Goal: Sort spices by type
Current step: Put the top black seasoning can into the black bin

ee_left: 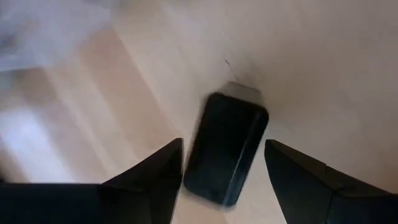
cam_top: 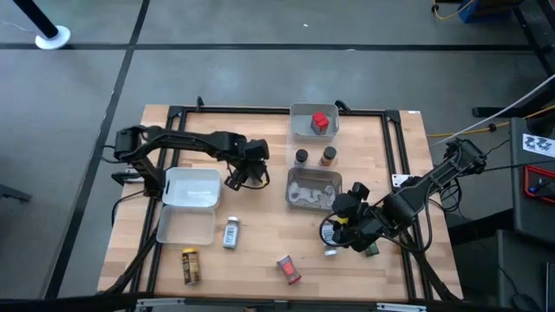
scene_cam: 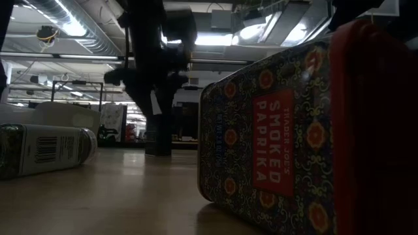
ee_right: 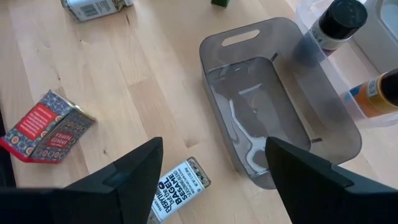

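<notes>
L gripper (ee_left: 224,171) spread wide, straddling dark tin (ee_left: 226,148) upright on table, poised for pickup; R gripper (ee_right: 214,165) unclenched, empty, over grey tray (ee_right: 280,118); red box (cam_top: 320,121) already binned; silver jar (cam_top: 231,232) + paprika tin (cam_top: 289,269) unsorted.

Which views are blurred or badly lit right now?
Left wrist view: motion-smeared, only a dark container between the left end effector's fingers reads. Low view: backlit by ceiling lights, the smoked paprika tin looms close. High and right wrist views: evenly lit.
</notes>
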Robot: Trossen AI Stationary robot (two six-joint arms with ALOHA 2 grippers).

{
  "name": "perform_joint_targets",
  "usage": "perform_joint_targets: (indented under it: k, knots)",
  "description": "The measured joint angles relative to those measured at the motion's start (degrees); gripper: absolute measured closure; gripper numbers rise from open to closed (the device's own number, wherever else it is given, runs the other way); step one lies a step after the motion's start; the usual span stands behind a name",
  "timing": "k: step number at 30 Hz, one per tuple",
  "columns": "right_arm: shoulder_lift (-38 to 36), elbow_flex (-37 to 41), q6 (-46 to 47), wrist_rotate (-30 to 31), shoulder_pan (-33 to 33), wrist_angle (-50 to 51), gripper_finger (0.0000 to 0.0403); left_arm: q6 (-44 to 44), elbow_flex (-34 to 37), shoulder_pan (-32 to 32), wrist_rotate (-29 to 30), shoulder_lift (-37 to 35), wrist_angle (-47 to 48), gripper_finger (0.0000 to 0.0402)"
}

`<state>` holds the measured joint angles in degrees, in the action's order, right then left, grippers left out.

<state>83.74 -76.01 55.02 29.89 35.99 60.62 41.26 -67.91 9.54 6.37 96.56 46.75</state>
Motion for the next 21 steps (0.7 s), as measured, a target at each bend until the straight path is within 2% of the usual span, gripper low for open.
perform_joint_targets:
  k: [10,13,18,21]
  knots:
    - [0.0,0.0,0.0,0.0,0.0,-0.1,0.0118,-0.8,0.1,-0.2,0.1,4.6,-0.6,0.0195]
    - [0.0,0.0,0.0,-0.3,0.0,-0.1,0.0118,-1.9,0.1,-0.8,0.1,4.7,-0.8,0.0223]
    - [0.0,0.0,-1.2,-2.7,0.0,-0.1,0.0118,-6.5,-2.3,-2.2,0.2,4.7,0.3,0.0295]
    - [0.0,0.0,-2.6,-4.8,0.0,0.1,0.0118,-9.6,-5.5,-2.8,0.2,4.7,2.9,0.0296]
